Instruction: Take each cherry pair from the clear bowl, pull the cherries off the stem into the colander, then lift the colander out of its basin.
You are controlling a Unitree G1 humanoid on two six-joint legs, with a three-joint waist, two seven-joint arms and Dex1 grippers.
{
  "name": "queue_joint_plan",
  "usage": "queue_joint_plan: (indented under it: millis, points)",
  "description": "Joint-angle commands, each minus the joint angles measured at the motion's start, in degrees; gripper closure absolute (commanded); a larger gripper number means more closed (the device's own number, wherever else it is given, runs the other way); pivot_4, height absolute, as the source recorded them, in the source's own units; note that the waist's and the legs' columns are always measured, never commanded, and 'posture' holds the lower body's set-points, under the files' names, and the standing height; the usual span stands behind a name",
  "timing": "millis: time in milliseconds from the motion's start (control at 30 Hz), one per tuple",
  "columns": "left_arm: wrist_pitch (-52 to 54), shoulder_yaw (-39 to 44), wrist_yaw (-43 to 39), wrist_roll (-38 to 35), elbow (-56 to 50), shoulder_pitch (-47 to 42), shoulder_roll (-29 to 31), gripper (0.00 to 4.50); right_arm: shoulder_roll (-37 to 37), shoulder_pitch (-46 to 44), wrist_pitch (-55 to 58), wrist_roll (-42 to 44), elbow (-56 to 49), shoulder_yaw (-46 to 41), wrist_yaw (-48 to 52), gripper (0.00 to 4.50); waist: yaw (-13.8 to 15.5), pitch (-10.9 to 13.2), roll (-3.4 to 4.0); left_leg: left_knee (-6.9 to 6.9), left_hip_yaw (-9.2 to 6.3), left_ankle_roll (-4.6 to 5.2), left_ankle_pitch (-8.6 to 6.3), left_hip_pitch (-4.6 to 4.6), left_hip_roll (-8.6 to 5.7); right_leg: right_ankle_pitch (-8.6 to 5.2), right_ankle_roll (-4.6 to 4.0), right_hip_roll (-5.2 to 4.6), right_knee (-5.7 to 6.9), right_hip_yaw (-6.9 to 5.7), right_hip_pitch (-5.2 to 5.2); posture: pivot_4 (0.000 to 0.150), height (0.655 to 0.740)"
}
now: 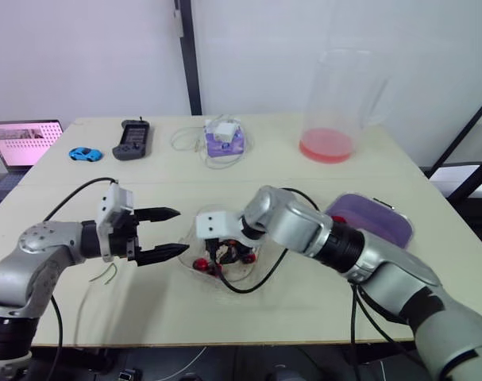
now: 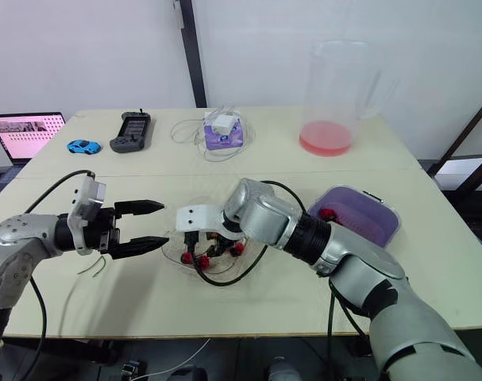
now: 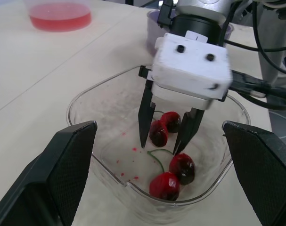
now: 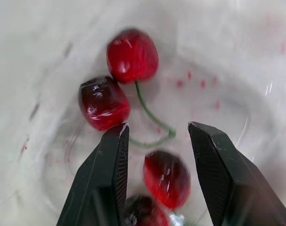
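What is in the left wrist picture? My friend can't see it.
The right gripper reaches down into a clear bowl, its open black fingers on either side of a pair of red cherries. Another cherry pair on a green stem lies nearby in the bowl.

Head stereo pair sits high, facing forward and down over the tabletop [image 1: 264,175]; both eyes cover one scene. Left wrist camera looks along the left tool [image 1: 179,230], near, toward the clear bowl [image 3: 100,84] beyond its tips. Right wrist camera looks along the right tool [image 4: 157,126], very close, onto the bowl floor. All views share that bowl.
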Motion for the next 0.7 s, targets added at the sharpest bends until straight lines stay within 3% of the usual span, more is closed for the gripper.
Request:
queue_joint_plan:
  millis: [33, 333, 567, 667, 700]
  points:
    - [-0.6, 1.0, 0.2, -0.4, -1.3, -0.4, 0.2, 0.0, 0.7, -2.3, 0.4, -2.2, 0.6, -0.4, 1.9, 2.39, 0.1, 0.0, 0.0, 0.0, 0.0, -0.01, 0.0, 0.0, 0.0, 0.0, 0.0, -0.01, 0.0, 0.0, 0.01, 0.15, 0.7332]
    - [-0.8, 1.4, 0.9, -0.5, -2.2, 0.9, 0.0, 0.0, 0.0, -2.4, 10.4, -3.0, -0.3, -0.7, 4.2, 2.39, 0.1, 0.0, 0.0, 0.0, -0.01, -0.02, 0.01, 0.0, 0.0, 0.0, 0.0, -0.01, 0.02, 0.0, 0.0, 0.15, 0.7332]
    - [-1.1, 0.5, 0.6, -0.1, -1.6, 0.0, -0.5, 0.0, -0.2, -1.8, 12.0, -3.4, 0.5, -0.1, 4.3, 2.39, 0.1, 0.0, 0.0, 0.0, -0.01, -0.02, 0.01, 0.0, 0.0, 0.0, 0.0, -0.01, 0.02, -0.01, 0.0, 0.15, 0.7332]
    - [-1.1, 0.3, 0.5, 0.1, -1.1, -0.4, -0.6, 0.0, 0.1, -1.7, 11.8, -3.4, 0.8, -0.3, 4.0, 3.19, 0.1, 0.0, 0.0, 0.0, -0.01, -0.02, 0.01, 0.0, 0.0, 0.0, 0.0, -0.01, 0.02, -0.01, 0.0, 0.15, 0.7332]
    - [-1.1, 0.3, 0.5, 0.1, -1.1, -0.4, -0.7, 0.0, 0.0, -1.7, 11.4, -3.6, 0.6, -0.3, 3.9, 3.69, 0.1, 0.0, 0.0, 0.0, -0.01, -0.02, 0.01, 0.0, 0.0, 0.0, 0.0, -0.01, 0.02, 0.0, 0.0, 0.15, 0.7332]
